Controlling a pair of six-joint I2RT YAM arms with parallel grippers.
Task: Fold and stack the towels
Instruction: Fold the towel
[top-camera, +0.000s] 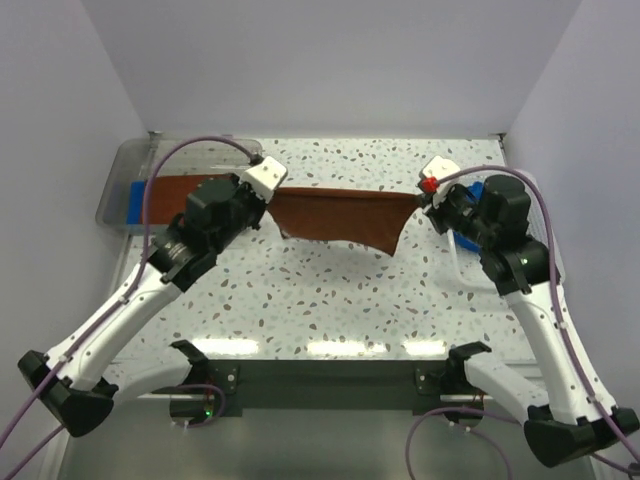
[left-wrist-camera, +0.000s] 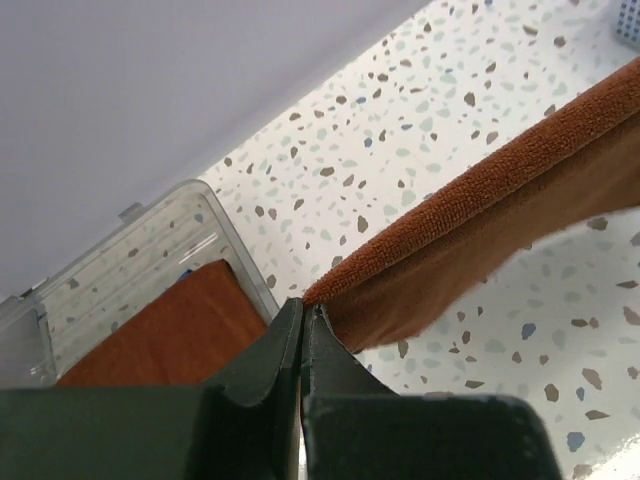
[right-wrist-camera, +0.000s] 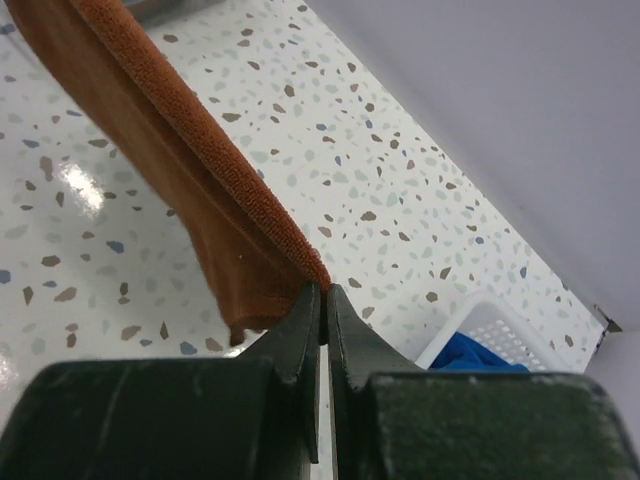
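A rust-brown towel (top-camera: 340, 220) hangs stretched in the air between my two grippers, above the far half of the table. My left gripper (top-camera: 272, 195) is shut on its left corner (left-wrist-camera: 330, 280), and my right gripper (top-camera: 420, 200) is shut on its right corner (right-wrist-camera: 310, 270). The towel's lower edge sags and drops lowest near the right end. A folded rust-brown towel (left-wrist-camera: 170, 330) lies in the clear plastic tray (top-camera: 120, 185) at the far left, with a blue towel (top-camera: 134, 196) beside it. Another blue towel (right-wrist-camera: 475, 352) sits in the white mesh basket (right-wrist-camera: 500, 325) at the right.
The speckled tabletop (top-camera: 330, 300) lies below the hanging cloth. White walls close in the table at the back and on both sides. The arms' bases stand at the near edge.
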